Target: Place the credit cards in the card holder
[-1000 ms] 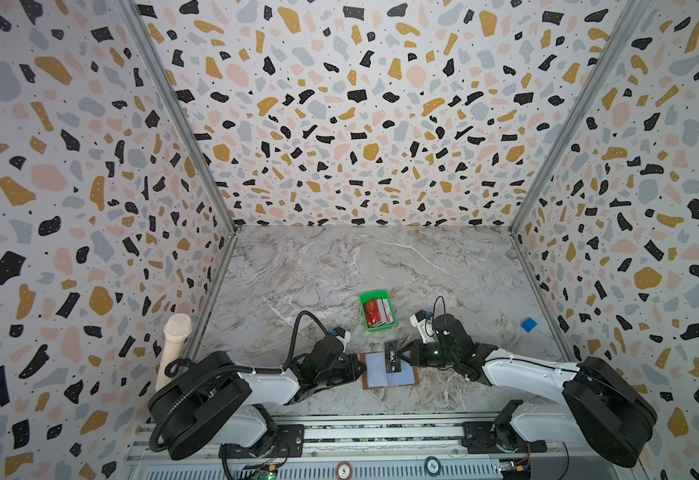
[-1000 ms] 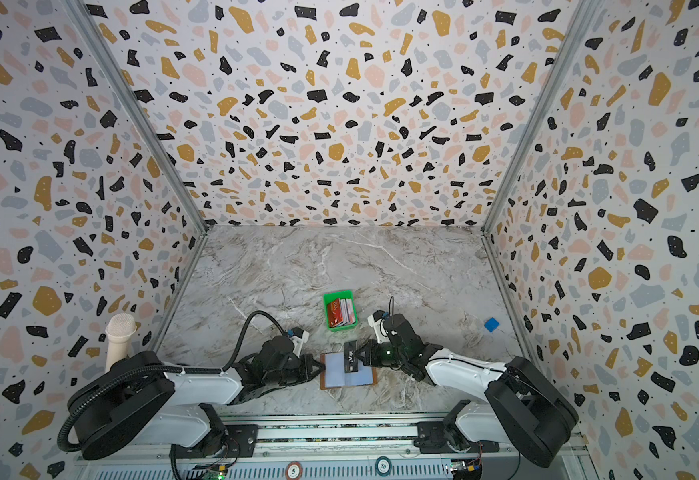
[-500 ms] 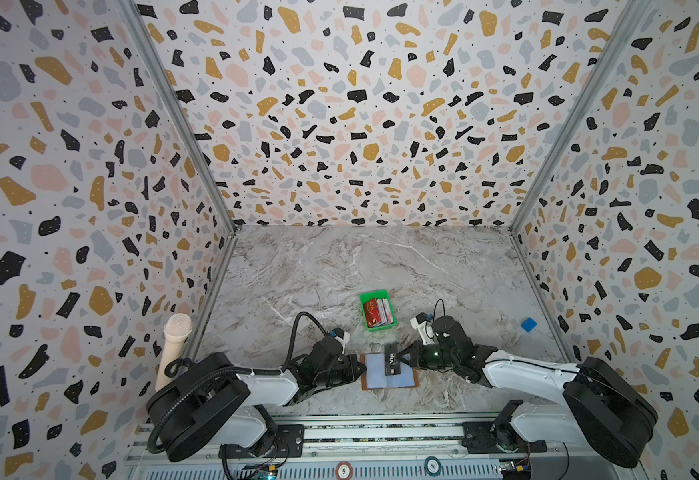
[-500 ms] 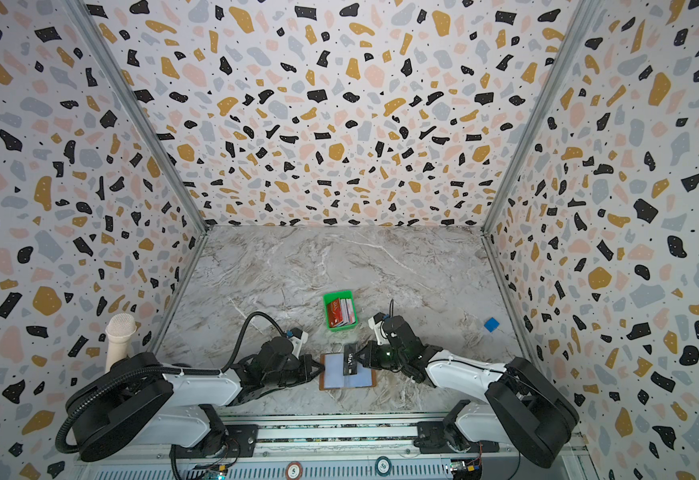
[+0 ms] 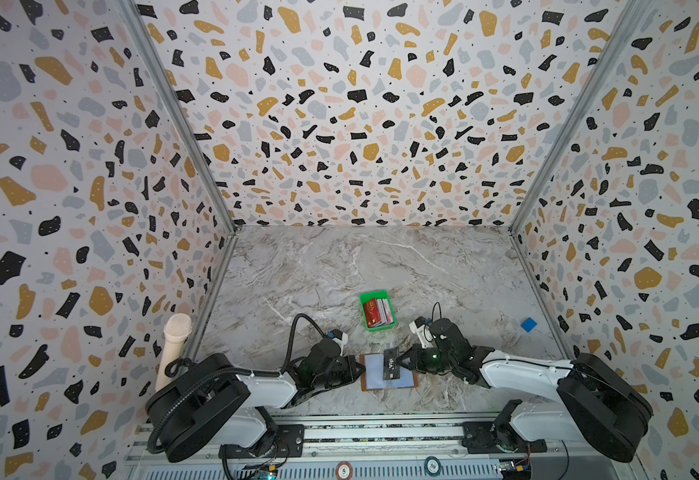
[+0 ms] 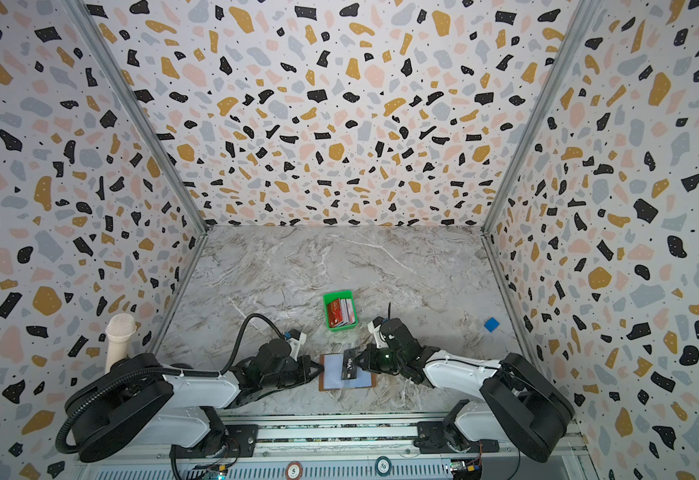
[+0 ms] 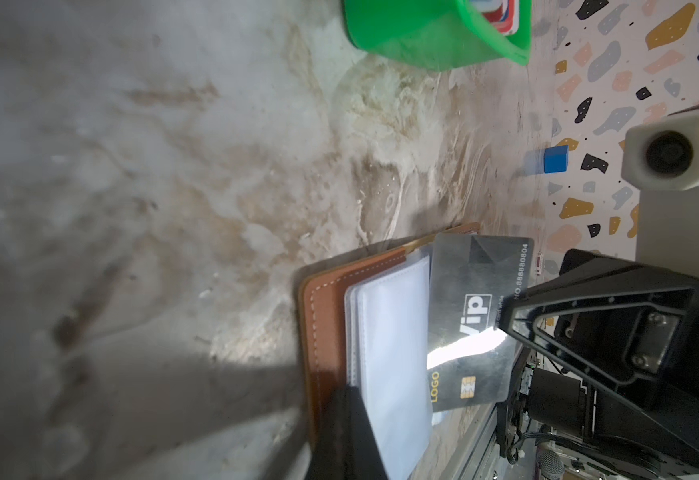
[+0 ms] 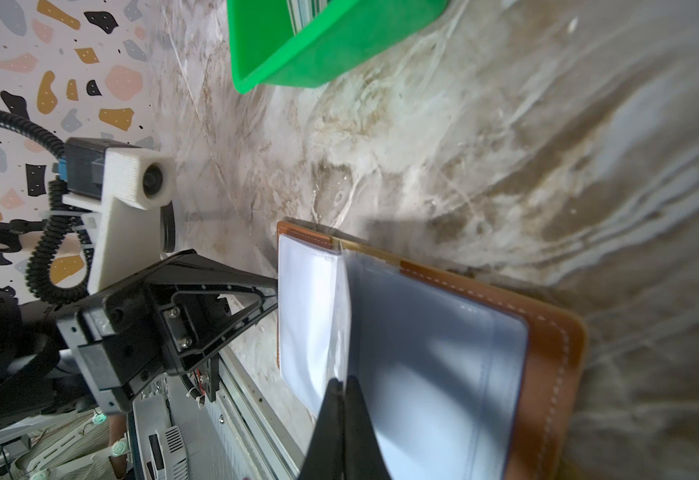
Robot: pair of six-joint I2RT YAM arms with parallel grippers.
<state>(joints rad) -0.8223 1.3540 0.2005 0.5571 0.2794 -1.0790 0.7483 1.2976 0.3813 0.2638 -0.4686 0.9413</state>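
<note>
On table (image 5: 339, 266), touches edge of open holder (image 5: 389, 384) with left gripper (image 5: 356, 368), jaws closed; sleeves (image 7: 393, 332) look floppy and slick. Has tray (image 5: 370, 296) of other cards (image 5: 376, 311) behind. Pinches black card (image 5: 391, 365), likely stiff, light and slippery, mid long edge in right gripper (image 5: 401, 365) above the sleeves.

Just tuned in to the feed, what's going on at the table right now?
The right tool is shut on a black card and holds it over the open holder, seemingly not yet in a sleeve. The left tool is shut at the holder's near edge on its own side, apparently steadying it. The other cards sit in the green tray behind the holder.
</note>
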